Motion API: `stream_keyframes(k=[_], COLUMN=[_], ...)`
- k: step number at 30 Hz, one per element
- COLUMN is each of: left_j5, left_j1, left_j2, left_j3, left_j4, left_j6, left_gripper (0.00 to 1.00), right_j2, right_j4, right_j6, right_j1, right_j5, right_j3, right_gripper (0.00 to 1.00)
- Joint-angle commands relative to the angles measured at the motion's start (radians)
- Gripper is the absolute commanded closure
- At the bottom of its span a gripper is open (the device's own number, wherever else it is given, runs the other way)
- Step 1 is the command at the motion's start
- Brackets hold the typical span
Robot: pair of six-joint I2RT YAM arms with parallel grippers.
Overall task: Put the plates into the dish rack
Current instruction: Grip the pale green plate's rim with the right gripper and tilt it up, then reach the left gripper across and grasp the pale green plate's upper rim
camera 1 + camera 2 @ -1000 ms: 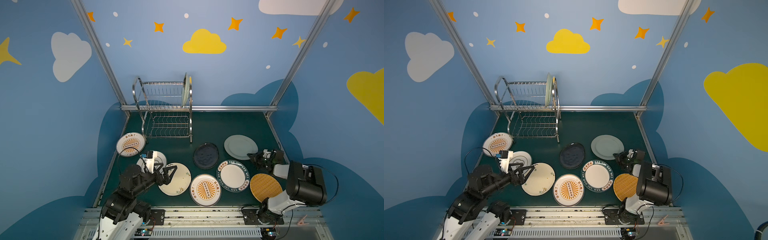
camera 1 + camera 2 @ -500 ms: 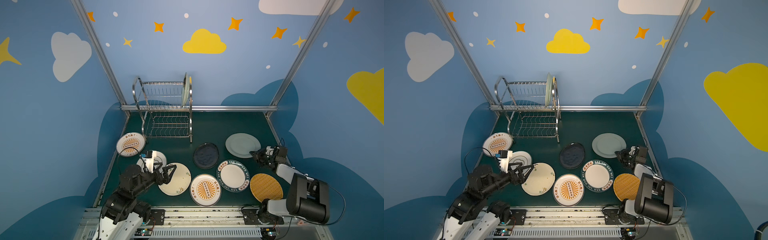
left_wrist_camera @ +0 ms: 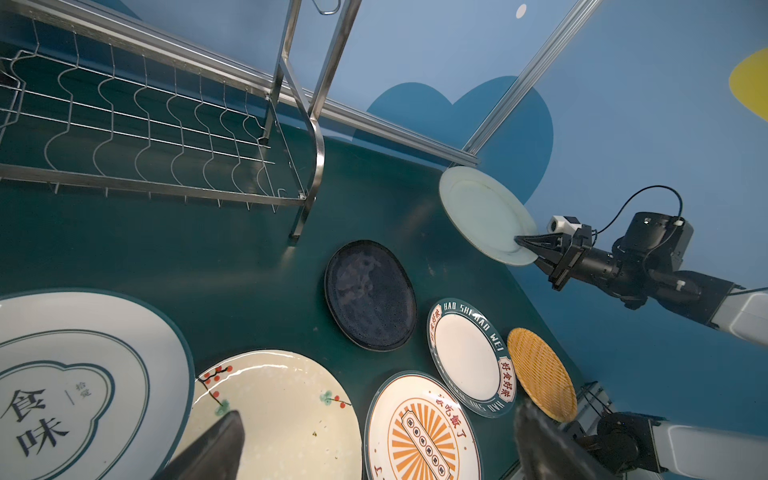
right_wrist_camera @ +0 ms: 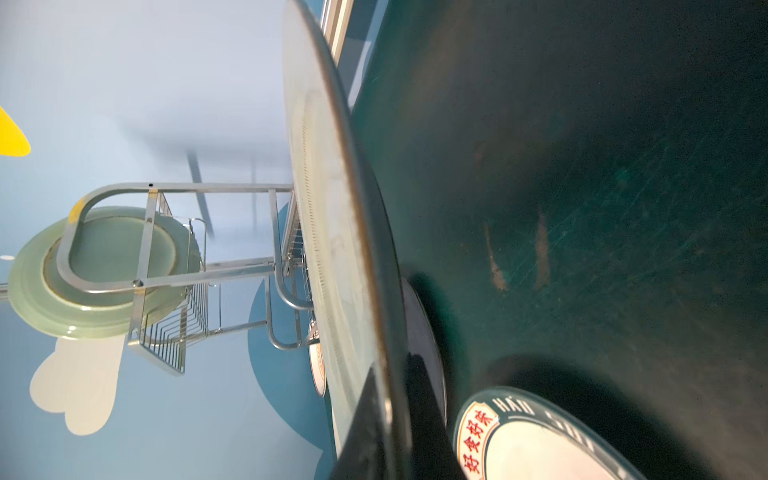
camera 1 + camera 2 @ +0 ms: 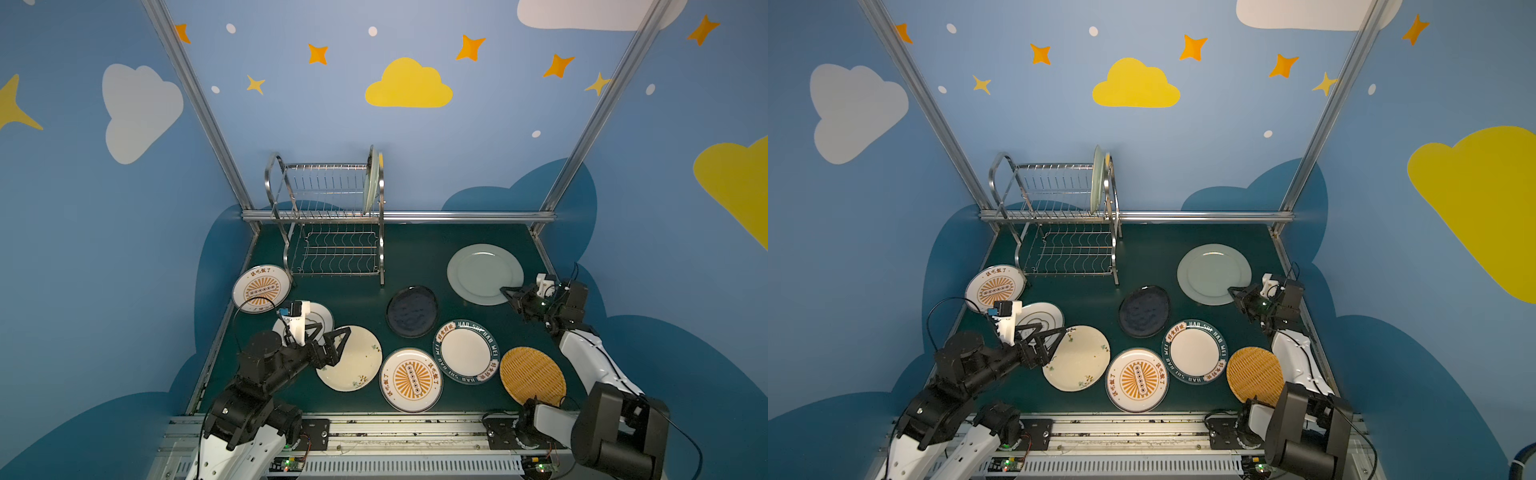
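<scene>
The steel dish rack (image 5: 332, 220) stands at the back left, with a pale green plate (image 5: 371, 183) upright at the right end of its upper tier. My right gripper (image 5: 505, 289) is shut on the near rim of a second pale green plate (image 5: 484, 272), which is tilted up off the mat (image 3: 482, 212). My left gripper (image 5: 332, 330) hangs open over the cream floral plate (image 5: 353, 357), holding nothing. Flat on the mat lie two sunburst plates (image 5: 262, 289) (image 5: 410, 379), the cloud-emblem plate (image 5: 320, 316), the black plate (image 5: 411, 311), the teal-rimmed plate (image 5: 466, 351) and the woven-look plate (image 5: 532, 376).
An aluminium rail (image 5: 457, 216) runs along the back of the green mat, with slanted posts at both rear corners. Blue walls close in the sides. A metal track (image 5: 395, 428) carrying both arm bases borders the front edge.
The right arm has stretched out, carrying the pale green plate toward the back and lifting its near edge. The left arm and the other plates have not moved.
</scene>
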Motion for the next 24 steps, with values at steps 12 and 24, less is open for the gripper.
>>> stream_keyframes(k=[12, 24], left_j5=[-0.065, -0.540], left_j1=[-0.134, -0.622], left_j2=[0.118, 0.708], left_j3=[-0.085, 0.039], left_j4=[0.335, 0.748], left_j6=[-0.148, 0.226], left_gripper=[0.00, 0.00], right_j2=[-0.090, -0.059], right_j4=[-0.049, -0.107], right_j6=[-0.099, -0.156], right_j1=[0.156, 0.218], right_j5=[-0.077, -0.073], right_j3=[0.109, 0.120], right_gripper=[1.00, 1.00])
